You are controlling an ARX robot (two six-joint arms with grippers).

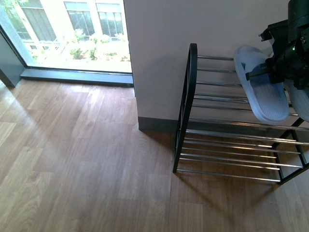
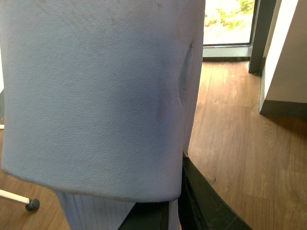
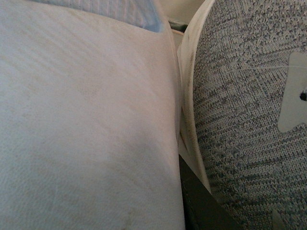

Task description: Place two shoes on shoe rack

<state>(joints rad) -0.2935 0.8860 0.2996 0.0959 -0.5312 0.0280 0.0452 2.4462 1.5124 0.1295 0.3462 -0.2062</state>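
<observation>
One grey knit sneaker (image 3: 249, 120) with a white sole fills one side of the right wrist view; the other sneaker is out of view. My right gripper (image 3: 184, 196) is shut on a pale blue-white slide slipper (image 3: 86, 120) that presses against that sneaker. In the front view this gripper (image 1: 258, 75) holds the slipper (image 1: 260, 89) tilted over the top bars of the shoe rack (image 1: 192, 87), black-framed with chrome bars. My left gripper (image 2: 168, 211) is shut on a second pale slide slipper (image 2: 96, 96) and is out of the front view.
A beige wall with a dark skirting (image 1: 154, 124) stands just left of the rack. A floor-level window (image 1: 72, 38) is at the back left. Wooden floor (image 1: 87, 169) spreads in front. A castor on a white leg (image 2: 31, 204) shows in the left wrist view.
</observation>
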